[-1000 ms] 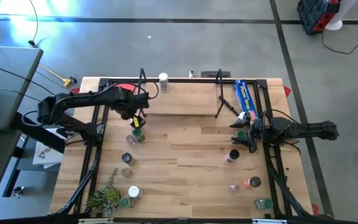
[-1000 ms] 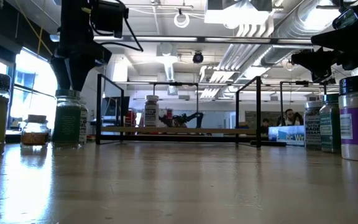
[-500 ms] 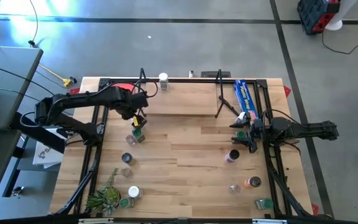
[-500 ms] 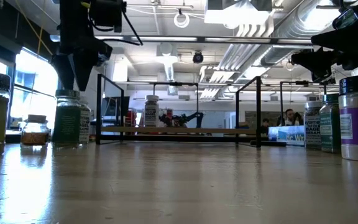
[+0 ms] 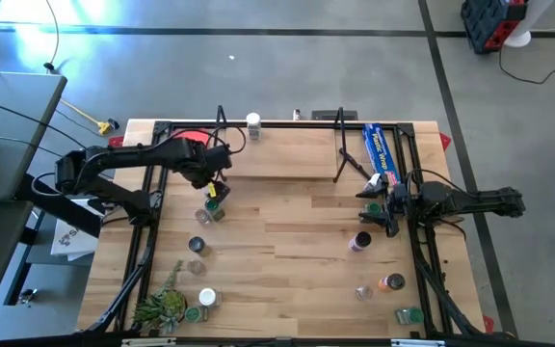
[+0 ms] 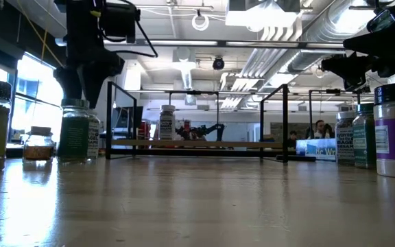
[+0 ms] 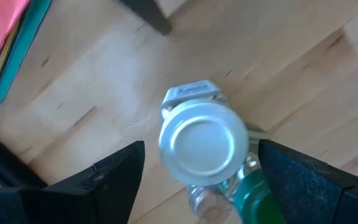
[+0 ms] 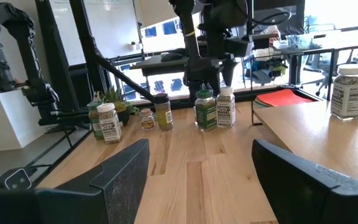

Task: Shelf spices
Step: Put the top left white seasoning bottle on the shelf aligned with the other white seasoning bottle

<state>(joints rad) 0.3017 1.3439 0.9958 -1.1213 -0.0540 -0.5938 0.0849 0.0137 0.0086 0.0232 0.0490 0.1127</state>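
Spices: one white-capped jar stands on the shelf at the counter's far edge. The other jars sit loose on the counter: a group on the left side, another on the right, a few near the plant at the front left.

Left pincer hangs just above a pair of jars, a silver-capped jar and a green-capped jar touching it. Fingers spread wide, nothing held; in the left wrist view the silver cap sits between them.

Right pincer is parked over the right-side jars beside the blue box, fingers apart, empty.

Progress, my read: barely begun. One jar shelved, roughly a dozen to go. Likely next: drop onto the silver-capped jar; its green neighbour is tight against it, so it may get knocked.

Surface: light wood butcher-block, black frame rails along both sides, red sheet at the far left. Room: grey concrete floor, open workshop with exposed ducting and benches behind.
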